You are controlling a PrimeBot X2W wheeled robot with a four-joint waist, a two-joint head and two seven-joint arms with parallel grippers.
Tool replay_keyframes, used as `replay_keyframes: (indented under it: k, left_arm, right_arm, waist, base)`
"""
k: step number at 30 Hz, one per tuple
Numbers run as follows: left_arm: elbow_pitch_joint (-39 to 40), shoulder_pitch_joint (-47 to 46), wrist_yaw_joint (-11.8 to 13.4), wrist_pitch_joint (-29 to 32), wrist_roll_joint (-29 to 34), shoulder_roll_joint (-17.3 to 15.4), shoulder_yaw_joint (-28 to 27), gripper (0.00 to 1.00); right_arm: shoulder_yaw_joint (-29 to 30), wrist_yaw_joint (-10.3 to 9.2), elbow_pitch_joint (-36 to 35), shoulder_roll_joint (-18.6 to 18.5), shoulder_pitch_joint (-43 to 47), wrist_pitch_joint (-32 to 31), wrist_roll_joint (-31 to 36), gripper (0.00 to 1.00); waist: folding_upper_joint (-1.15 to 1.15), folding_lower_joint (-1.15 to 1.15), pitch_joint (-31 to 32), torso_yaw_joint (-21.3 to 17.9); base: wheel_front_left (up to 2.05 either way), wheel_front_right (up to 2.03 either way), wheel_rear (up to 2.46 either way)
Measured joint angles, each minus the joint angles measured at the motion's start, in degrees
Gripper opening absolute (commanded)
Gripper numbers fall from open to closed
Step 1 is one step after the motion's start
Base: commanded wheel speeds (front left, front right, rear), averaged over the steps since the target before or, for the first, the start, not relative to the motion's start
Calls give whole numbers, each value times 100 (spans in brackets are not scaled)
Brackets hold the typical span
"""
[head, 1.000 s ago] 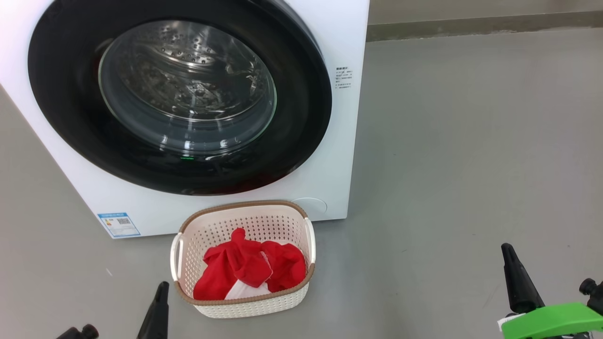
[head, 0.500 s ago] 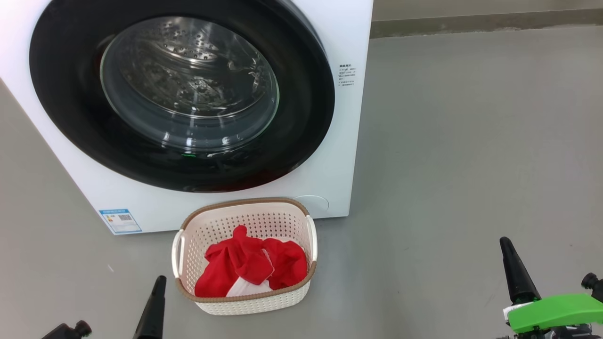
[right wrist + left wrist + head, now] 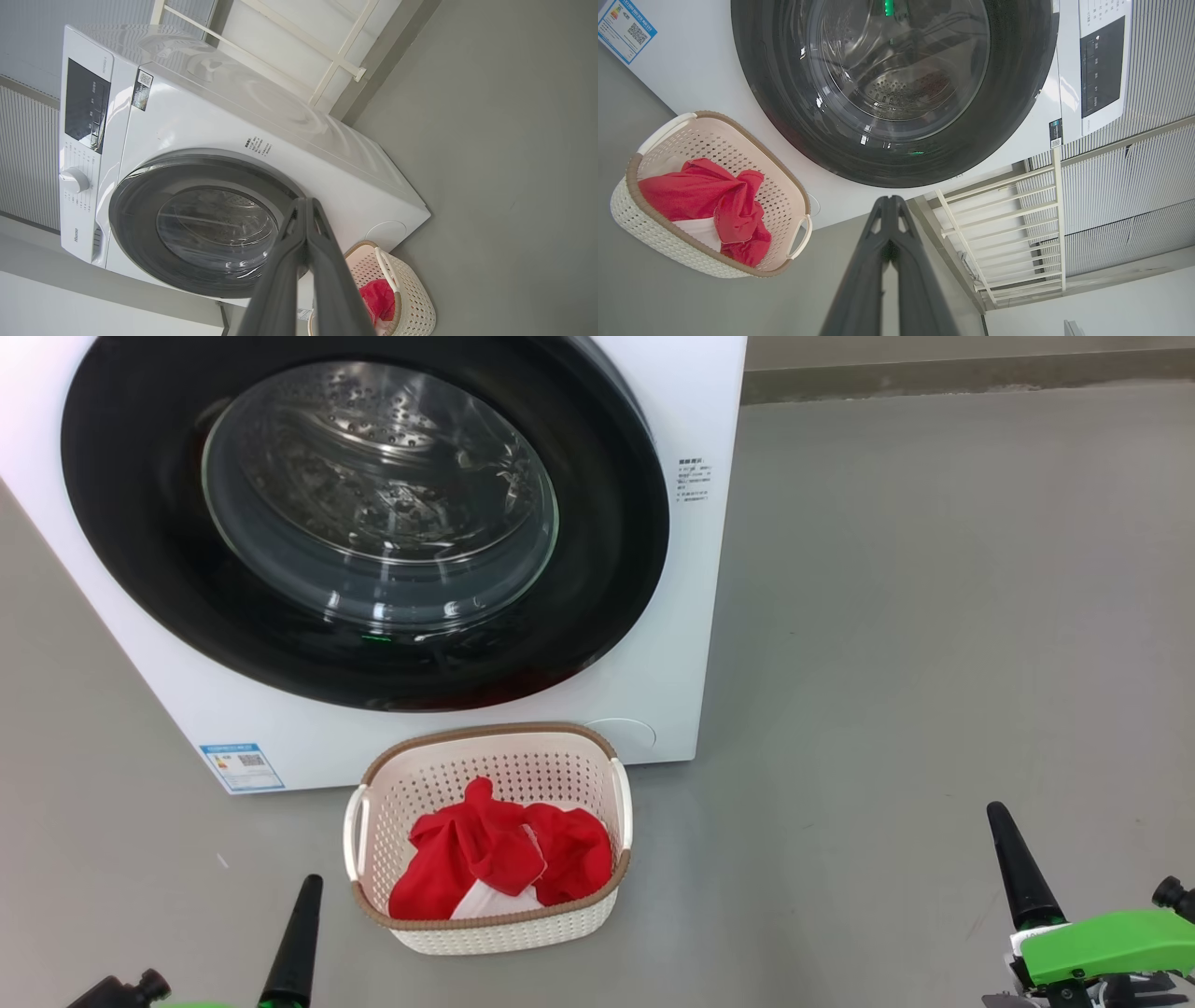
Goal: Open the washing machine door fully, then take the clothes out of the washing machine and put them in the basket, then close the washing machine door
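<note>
Since a second ago the head camera has shifted a little, so the washing machine (image 3: 695, 616) and the basket (image 3: 504, 938) sit slightly higher and further right in the head view. Against each other they lie as they did.

The washing machine is a white box standing on the grey floor (image 3: 934, 616), with a blue sticker (image 3: 241, 766) at its lower left corner. The washing machine door (image 3: 373, 523) lies shut, flat against the front. Its wide glossy black rim rings a bulging clear window, and the perforated steel drum shows through the glass. In the right wrist view a dark control panel (image 3: 86, 109) and a round knob (image 3: 74, 179) sit on the front above the door.

The basket stands on the floor just in front of the machine, below the door's lower edge. It is cream, perforated, brown-rimmed, with white side handles. The clothes (image 3: 476, 854) lie heaped inside it, bright red with a patch of white fabric toward the near side.

The left hand (image 3: 308, 896) hangs low at the basket's left, apart from it, its fingers pressed together on nothing. The right hand (image 3: 1001, 826) hangs well off to the right over bare floor, likewise closed and empty.
</note>
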State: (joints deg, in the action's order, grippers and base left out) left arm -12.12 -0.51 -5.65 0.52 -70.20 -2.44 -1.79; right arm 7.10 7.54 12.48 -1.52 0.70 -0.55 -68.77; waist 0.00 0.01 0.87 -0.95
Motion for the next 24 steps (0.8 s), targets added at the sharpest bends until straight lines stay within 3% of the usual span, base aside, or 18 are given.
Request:
replay_keyframes:
  k: [24]
  left_arm:
    - [-201,-228,-94,402,-1482,9,-188,0]
  right_arm:
    - [23,-1,213,-34,-280,-398,-1582,0]
  waist:
    - [0,0,-74,67]
  base:
    - [0,0,0]
